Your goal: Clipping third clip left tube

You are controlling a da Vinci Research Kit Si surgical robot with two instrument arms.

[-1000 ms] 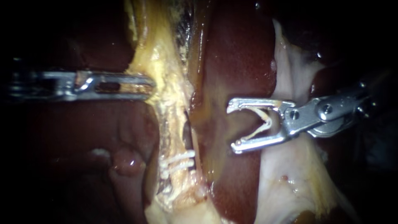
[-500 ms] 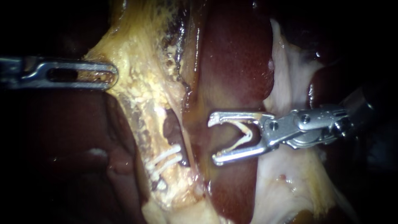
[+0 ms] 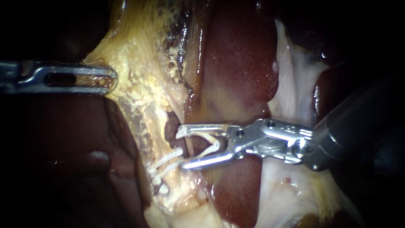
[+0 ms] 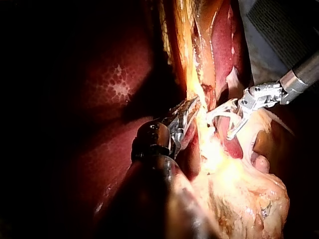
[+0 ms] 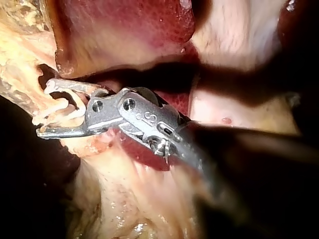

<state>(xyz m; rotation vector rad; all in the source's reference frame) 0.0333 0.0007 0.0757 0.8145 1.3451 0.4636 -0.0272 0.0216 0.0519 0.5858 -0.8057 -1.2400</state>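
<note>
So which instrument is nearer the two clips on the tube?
Right. The right instrument, holding a new clip, sits beside those clips; the left instrument grips yellow tissue well away.

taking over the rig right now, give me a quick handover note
Left instrument: jaws shut on the yellowish tissue next to the left tube, holding it taut.
Right instrument: jaws stand wide with an open clip held between them. Its tips are at the gap beside the left tube, just above the two clips.
Done: two clips sit across the left tube, and the third is loaded and at the site.
Left: the jaws do not look to be around the tube yet. Ease them over it above the two clips, close, then release.
</note>
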